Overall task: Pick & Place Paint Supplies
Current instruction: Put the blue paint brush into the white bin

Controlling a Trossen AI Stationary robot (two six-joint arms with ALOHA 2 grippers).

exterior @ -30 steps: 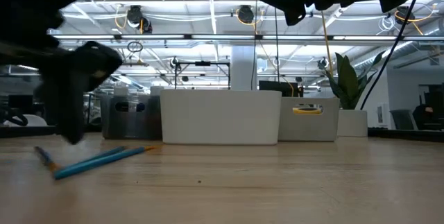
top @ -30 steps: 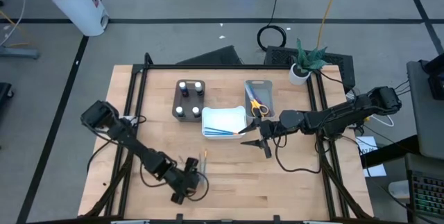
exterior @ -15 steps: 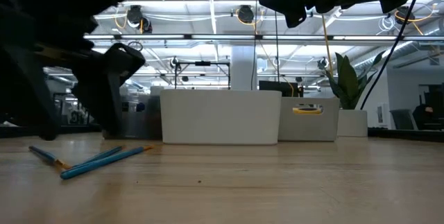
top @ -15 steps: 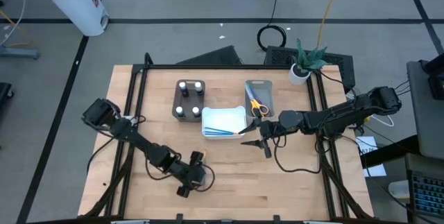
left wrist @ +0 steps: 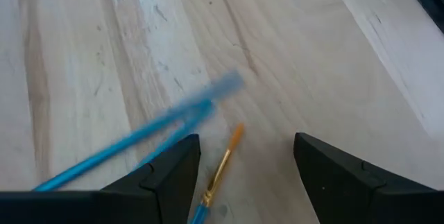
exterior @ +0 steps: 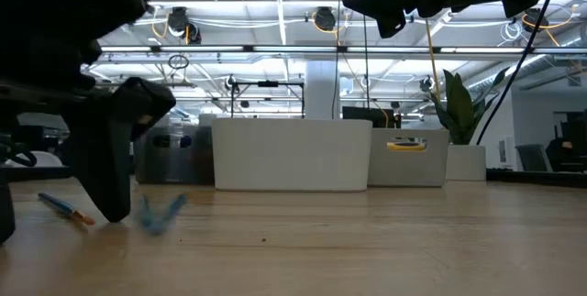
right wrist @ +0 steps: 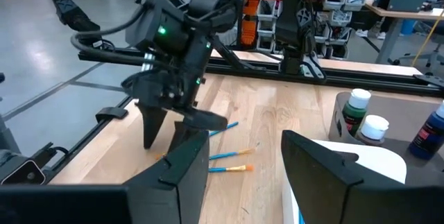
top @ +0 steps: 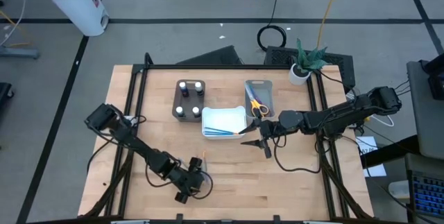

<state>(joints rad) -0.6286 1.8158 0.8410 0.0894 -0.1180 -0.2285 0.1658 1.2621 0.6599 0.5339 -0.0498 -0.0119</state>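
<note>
Several thin brushes lie flat on the wood near the table's near edge: blue handles [left wrist: 139, 137], blurred, and one with an orange tip [left wrist: 223, 165]; they also show in the low view [exterior: 160, 213] and the right wrist view [right wrist: 229, 154]. My left gripper [left wrist: 243, 168] is open and low over them [top: 193, 181], one finger on each side of the orange-tipped brush. My right gripper [right wrist: 243, 161] is open and holds nothing; it hangs above the table beside the white tray [top: 262, 144]. Dark bottles with white caps [top: 189, 100] stand in the brown tray. Yellow-handled scissors [top: 258, 106] lie in the grey tray. My left gripper comes at the brushes from above, slanting. The blue handles [left wrist: 177, 123] run up to the tip of one finger [left wrist: 173, 172] and show blurred. Whether that finger touches them I cannot tell. The brushes lie on the table.
The white tray [top: 223, 122] holds more blue brushes, with the brown tray [top: 177, 113] and the grey tray [top: 267, 89] behind it. A potted plant [top: 305, 61] stands at the far right corner. Bare wood [top: 291, 182] shows toward the near right.
My left gripper has shifted about over the brushes and come lower, a little toward the near edge, staying open. The long blue brush, which lay across the low view, has turned about on the table and shows short and blurred.
</note>
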